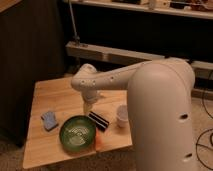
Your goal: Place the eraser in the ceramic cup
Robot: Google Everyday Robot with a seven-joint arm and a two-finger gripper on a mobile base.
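Note:
The eraser (pixel 99 120), a black block with pale stripes, lies on the wooden table (pixel 50 95) between the green plate and the ceramic cup. The ceramic cup (pixel 121 115), small, white and round, stands upright to the right of the eraser. My gripper (pixel 88 108) hangs from the white arm (pixel 115 80) well above the table, a little left of and behind the eraser's near end, over the plate's far edge.
A green round plate (pixel 77 132) sits at the table's front. A small blue sponge (pixel 49 120) lies to its left. An orange stick (pixel 99 142) lies at the front edge beside the plate. A dark cabinet and a shelf stand behind.

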